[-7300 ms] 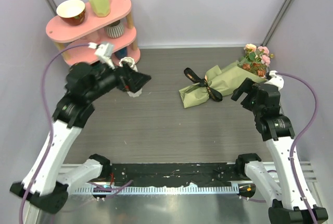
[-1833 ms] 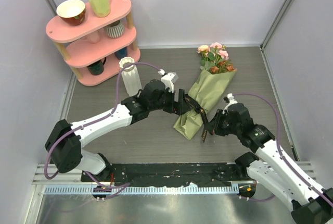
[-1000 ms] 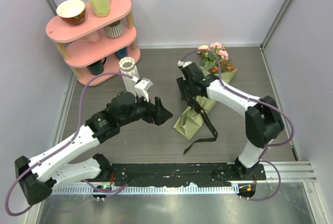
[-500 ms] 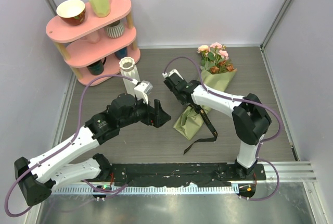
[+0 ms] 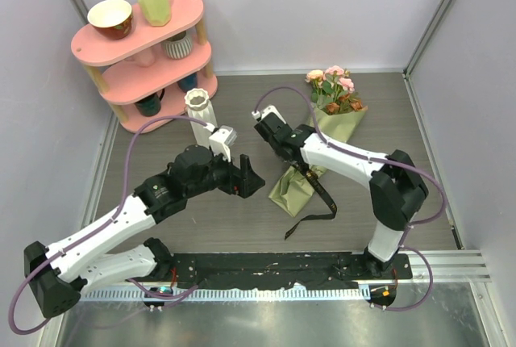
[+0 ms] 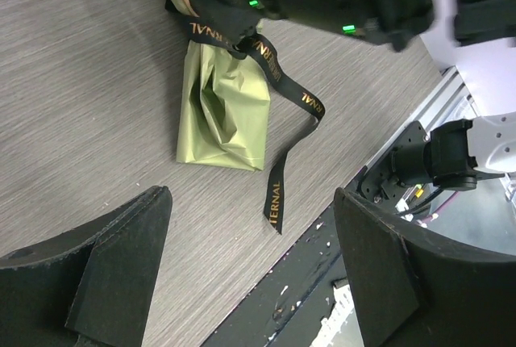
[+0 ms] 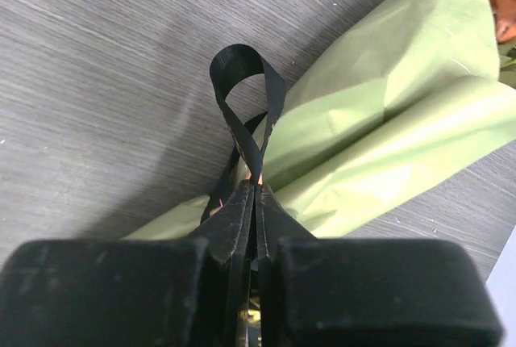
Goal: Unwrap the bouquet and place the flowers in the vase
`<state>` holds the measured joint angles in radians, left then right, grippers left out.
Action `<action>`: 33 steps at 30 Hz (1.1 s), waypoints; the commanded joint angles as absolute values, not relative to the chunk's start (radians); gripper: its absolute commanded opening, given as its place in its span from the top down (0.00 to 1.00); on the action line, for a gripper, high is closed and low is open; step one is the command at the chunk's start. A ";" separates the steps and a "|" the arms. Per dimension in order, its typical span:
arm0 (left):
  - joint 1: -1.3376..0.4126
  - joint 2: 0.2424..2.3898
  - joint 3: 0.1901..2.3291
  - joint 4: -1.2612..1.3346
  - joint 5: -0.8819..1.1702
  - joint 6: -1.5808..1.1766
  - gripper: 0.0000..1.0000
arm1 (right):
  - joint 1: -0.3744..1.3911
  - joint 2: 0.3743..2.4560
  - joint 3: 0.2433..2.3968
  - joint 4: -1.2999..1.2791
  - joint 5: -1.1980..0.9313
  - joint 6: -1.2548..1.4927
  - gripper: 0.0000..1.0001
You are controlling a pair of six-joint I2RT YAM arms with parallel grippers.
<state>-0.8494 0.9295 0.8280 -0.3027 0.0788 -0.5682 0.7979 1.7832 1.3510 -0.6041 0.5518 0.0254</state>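
From above and behind, one camera takes in the whole tabletop (image 5: 242, 234); both wrist cameras look down on the black ribbon (image 6: 284, 77) of the bouquet (image 6: 222, 113), the right far closer.

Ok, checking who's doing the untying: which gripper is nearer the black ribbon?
Right. The right gripper is shut on a loop of the black ribbon; the left gripper hangs open, apart, left of the bouquet.

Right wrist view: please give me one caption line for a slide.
Right gripper shut on the black ribbon loop, at the bouquet's olive-green paper.
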 commanded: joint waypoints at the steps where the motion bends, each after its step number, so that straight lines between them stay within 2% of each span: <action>1: -0.847 0.953 0.830 -0.258 0.075 -0.560 0.14 | 0.804 1.619 1.319 -0.597 0.534 0.080 0.91; 9: -0.844 1.041 0.839 -0.196 0.072 -0.620 0.12 | 0.804 1.428 1.190 -0.612 0.373 0.210 0.93; 15: -0.838 1.084 0.839 -0.118 0.113 -0.676 0.12 | 0.804 1.292 1.014 -0.517 0.045 0.357 0.91; 18: -0.833 1.103 0.851 -0.113 0.118 -0.678 0.09 | 0.802 1.256 0.905 -0.405 -0.236 0.406 0.80; 19: -0.828 1.107 0.854 -0.114 0.118 -0.678 0.09 | 0.801 1.250 0.884 -0.379 -0.288 0.437 0.70; 20: -0.825 1.109 0.859 -0.120 0.118 -0.678 0.08 | 0.796 1.241 0.852 -0.339 -0.349 0.451 0.66; 21: -0.824 1.114 0.864 -0.123 0.118 -0.680 0.08 | 0.775 1.206 0.842 -0.334 -0.350 0.460 0.61; 22: -0.822 1.114 0.864 -0.124 0.118 -0.681 0.08 | 0.756 1.184 0.836 -0.334 -0.341 0.471 0.50; 25: -0.816 1.130 0.867 -0.121 0.121 -0.692 0.08 | 0.628 1.095 0.824 -0.362 -0.250 0.474 0.40; 27: -0.813 1.155 0.876 -0.120 0.155 -0.703 0.09 | 0.551 1.088 0.822 -0.380 -0.163 0.486 0.39; 30: -0.813 1.230 0.900 -0.109 0.199 -0.710 0.12 | 0.439 1.136 0.827 -0.403 -0.166 0.512 0.40; 33: -0.813 1.328 0.943 -0.113 0.245 -0.701 0.19 | 0.379 1.207 0.831 -0.399 -0.192 0.528 0.49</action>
<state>-0.8162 1.2373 0.8677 -0.1577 0.1619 -0.7006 0.4252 1.1290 0.8150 -0.4068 -0.1848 0.4835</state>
